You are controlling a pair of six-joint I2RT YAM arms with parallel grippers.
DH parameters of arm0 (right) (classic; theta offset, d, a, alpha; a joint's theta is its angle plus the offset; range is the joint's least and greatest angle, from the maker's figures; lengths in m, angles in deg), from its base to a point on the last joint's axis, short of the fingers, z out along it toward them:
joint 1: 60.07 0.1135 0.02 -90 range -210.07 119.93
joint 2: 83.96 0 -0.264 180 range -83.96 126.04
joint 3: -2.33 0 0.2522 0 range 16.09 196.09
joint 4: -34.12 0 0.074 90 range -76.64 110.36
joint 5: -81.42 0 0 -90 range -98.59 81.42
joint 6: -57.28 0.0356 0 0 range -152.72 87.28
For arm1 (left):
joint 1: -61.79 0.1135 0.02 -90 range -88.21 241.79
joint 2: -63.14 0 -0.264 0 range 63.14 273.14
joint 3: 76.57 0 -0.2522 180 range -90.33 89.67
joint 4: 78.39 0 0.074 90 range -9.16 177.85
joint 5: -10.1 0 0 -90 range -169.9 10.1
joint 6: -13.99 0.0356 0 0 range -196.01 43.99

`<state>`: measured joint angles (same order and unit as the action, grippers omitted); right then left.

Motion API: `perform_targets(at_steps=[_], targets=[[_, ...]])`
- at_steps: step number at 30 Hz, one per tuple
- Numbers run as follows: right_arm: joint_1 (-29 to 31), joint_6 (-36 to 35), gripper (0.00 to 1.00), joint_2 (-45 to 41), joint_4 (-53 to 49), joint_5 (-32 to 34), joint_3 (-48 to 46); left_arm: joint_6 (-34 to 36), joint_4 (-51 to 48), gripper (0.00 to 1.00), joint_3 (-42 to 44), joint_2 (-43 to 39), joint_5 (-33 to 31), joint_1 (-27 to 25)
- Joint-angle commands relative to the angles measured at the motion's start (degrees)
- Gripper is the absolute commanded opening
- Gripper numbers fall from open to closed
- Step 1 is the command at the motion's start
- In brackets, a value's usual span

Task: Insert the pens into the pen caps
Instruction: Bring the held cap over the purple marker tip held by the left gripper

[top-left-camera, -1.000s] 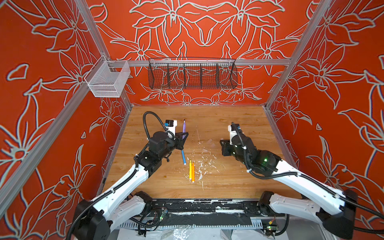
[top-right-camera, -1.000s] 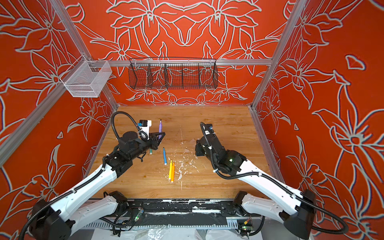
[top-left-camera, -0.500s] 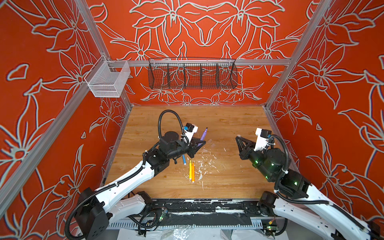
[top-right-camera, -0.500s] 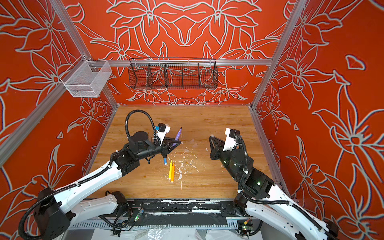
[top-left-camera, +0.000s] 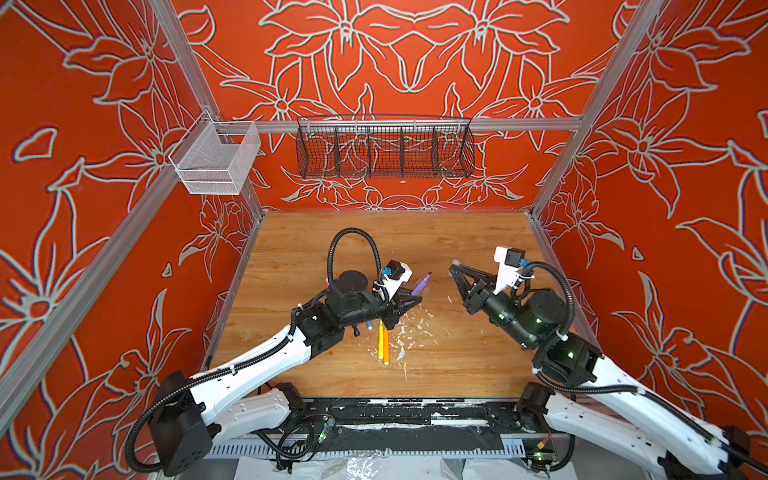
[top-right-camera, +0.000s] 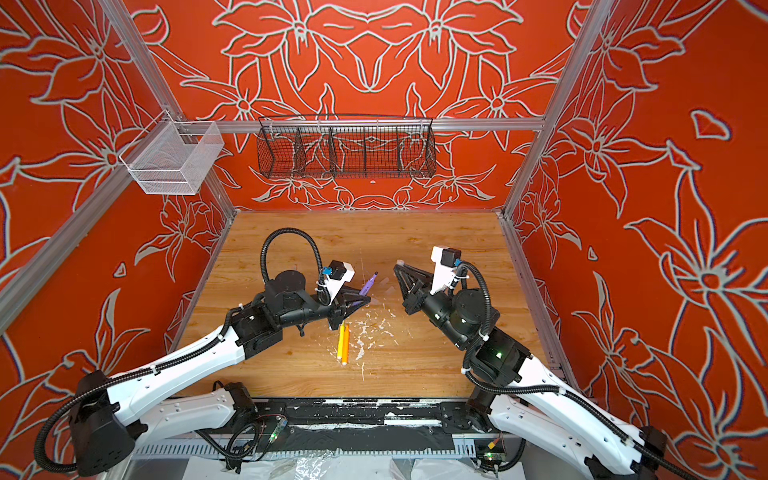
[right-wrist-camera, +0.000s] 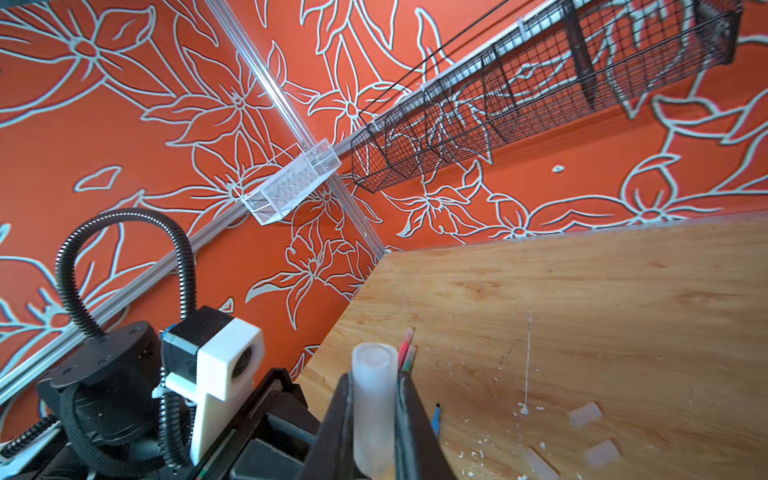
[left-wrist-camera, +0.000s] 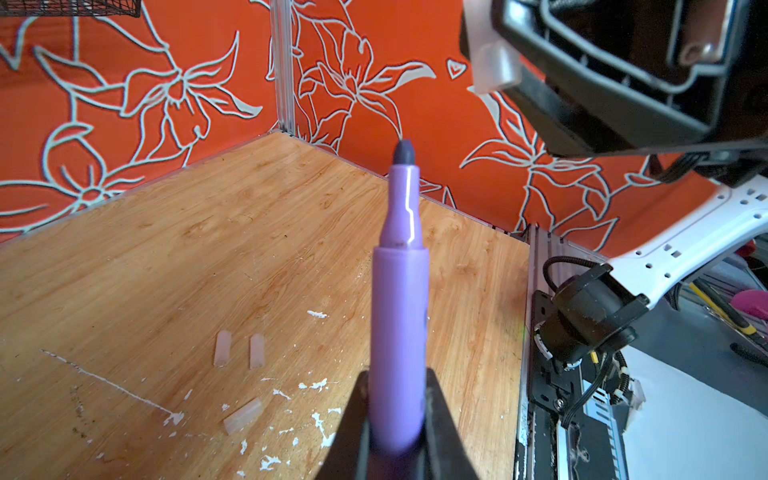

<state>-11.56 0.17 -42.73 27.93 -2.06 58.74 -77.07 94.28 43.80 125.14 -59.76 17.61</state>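
Observation:
My left gripper [top-left-camera: 409,298] [left-wrist-camera: 397,384] is shut on a purple pen [top-left-camera: 420,285] [left-wrist-camera: 399,291], held above the table with its dark tip bare and aimed at the right gripper. My right gripper [top-left-camera: 455,267] [right-wrist-camera: 374,384] is shut on a translucent pen cap [right-wrist-camera: 373,399] [left-wrist-camera: 494,62], open end facing the pen, a short gap apart. A yellow pen [top-left-camera: 380,341] and an orange pen [top-left-camera: 386,345] lie side by side mid-table. A blue pen [top-left-camera: 369,324] pokes out under the left arm. Pink-red and green pens [right-wrist-camera: 407,353] lie beyond. Three loose caps [left-wrist-camera: 222,348] rest on the wood.
White paint flecks [top-left-camera: 409,332] scatter over the wooden table [top-left-camera: 457,365]. A black wire basket [top-left-camera: 384,151] hangs on the back wall and a white mesh basket [top-left-camera: 216,160] on the left rail. Orange patterned walls close in three sides.
Both grippers have risen off the table, the left with the purple pen, the right with the cap, and turned to face each other. Over the last half second they moved closer together.

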Motion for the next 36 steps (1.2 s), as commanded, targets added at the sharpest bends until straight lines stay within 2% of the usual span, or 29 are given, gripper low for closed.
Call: perform_targets(at_steps=[1, 7, 20, 29, 36], targets=[[0.3, -0.7, 0.04, 0.6, 5.7, -3.1, 0.4, 2.2, 0.2, 0.0, -1.9, -0.1, -0.4, -0.7], [0.3, -0.3, 0.04, 2.1, 11.1, -2.7, -1.0, 2.9, -0.4, 0.0, -2.5, 0.6, -0.5, -1.6], [0.3, 1.7, 0.03, 5.1, 13.7, -0.5, -2.5, 2.7, 0.0, 0.0, -2.1, -0.3, -2.0, -2.6], [0.3, 6.2, 0.02, 6.3, 16.6, -2.3, -5.1, 1.6, 0.4, 0.0, -1.8, -0.8, -5.7, -2.7], [0.3, 8.6, 0.02, 5.9, 19.6, -4.9, -7.0, 1.2, 0.8, 0.0, -1.8, -0.7, -6.0, -2.7]])
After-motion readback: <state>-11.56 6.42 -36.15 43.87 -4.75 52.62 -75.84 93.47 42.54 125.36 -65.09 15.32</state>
